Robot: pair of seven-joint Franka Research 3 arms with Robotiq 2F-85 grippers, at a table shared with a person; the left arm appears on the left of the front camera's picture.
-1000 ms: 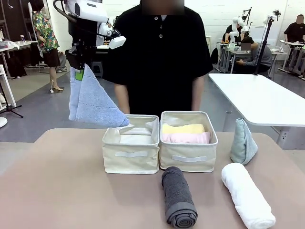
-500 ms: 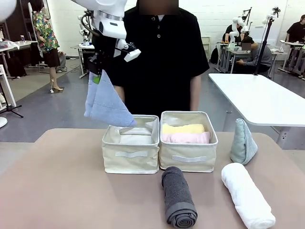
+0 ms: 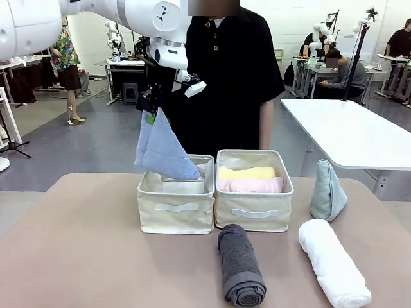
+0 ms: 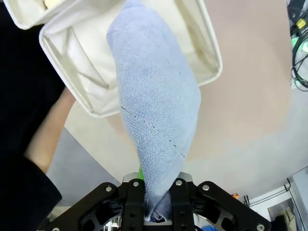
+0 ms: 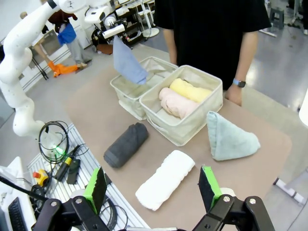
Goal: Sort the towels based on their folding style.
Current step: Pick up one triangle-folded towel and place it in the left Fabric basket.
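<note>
While left jaws pinch the lavender-blue cone-folded terry towel [image 3: 164, 151], it hangs point-up over the left cream fabric bin [image 3: 174, 217]; right jaws gape empty.

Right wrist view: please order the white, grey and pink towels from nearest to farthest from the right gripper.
1. White towel, just before the right gripper.
2. Grey towel, farther, to picture left.
3. Pink towel, inside the bin, farthest.

place: robotics lab | evidence: white worktables [image 3: 350, 131], tripod rigs [image 3: 359, 58], loose cables [image 5: 48, 144]
</note>
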